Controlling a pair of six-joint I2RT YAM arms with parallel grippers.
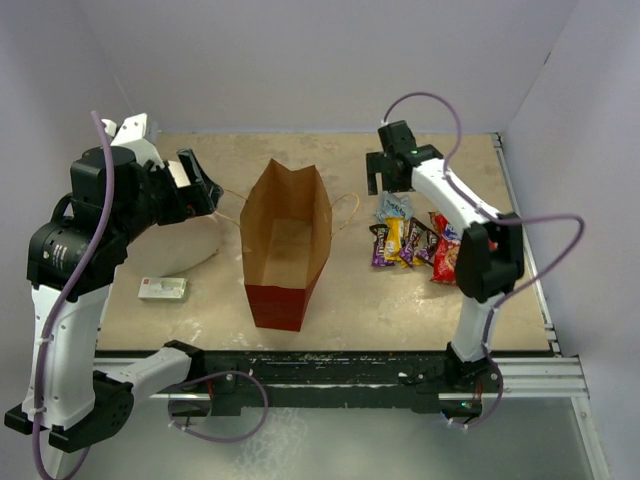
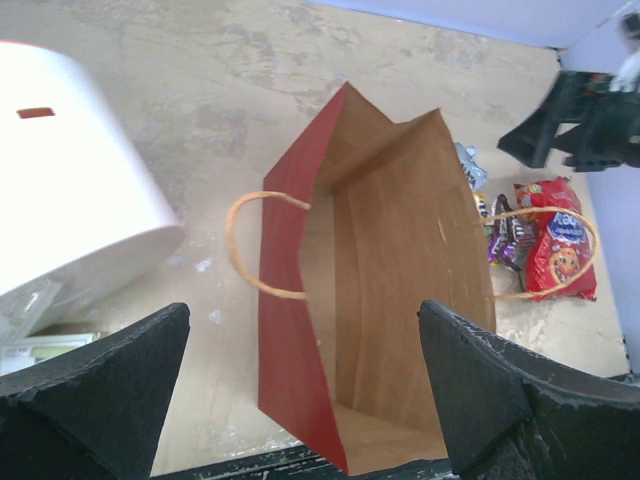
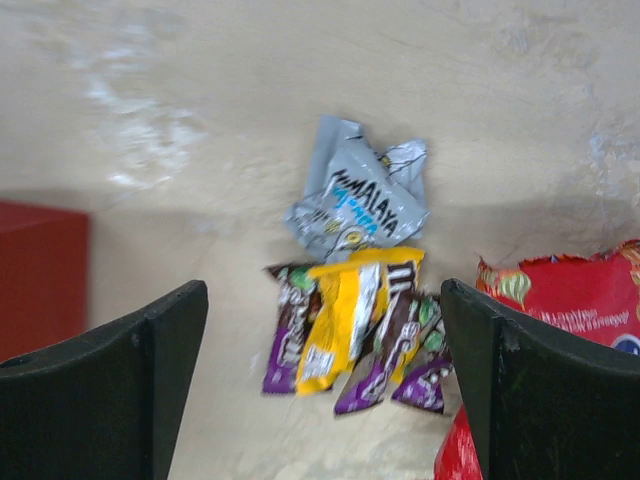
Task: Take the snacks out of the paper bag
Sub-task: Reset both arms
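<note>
Several snack packets (image 1: 412, 240) lie outside the paper bag (image 1: 290, 215), in a tight cluster on the table (image 1: 400, 320) just to its right. Their long sides run roughly near to far, fanned side by side. The right wrist view shows a crumpled light-blue pack (image 3: 355, 200) at the far end and a yellow pack (image 3: 340, 320) among purple and brown ones below it. The red cookie bag (image 3: 575, 300) sits at the right edge.

The paper bag stands upright with its mouth open upward, the long axis of the mouth running near to far. A thin string handle (image 2: 230, 245) droops off each broad side. It is red outside and plain creased brown inside.

The table is beige, mottled and scuffed with pale patches, closed in by pale lilac walls (image 1: 300, 60).

The right gripper (image 3: 322, 300) hangs over the packets, fingers spread wide, gripping nothing. The left gripper (image 2: 302, 320), equally wide and empty, looks down into the bag, beside a smooth white tub (image 2: 70, 180).
</note>
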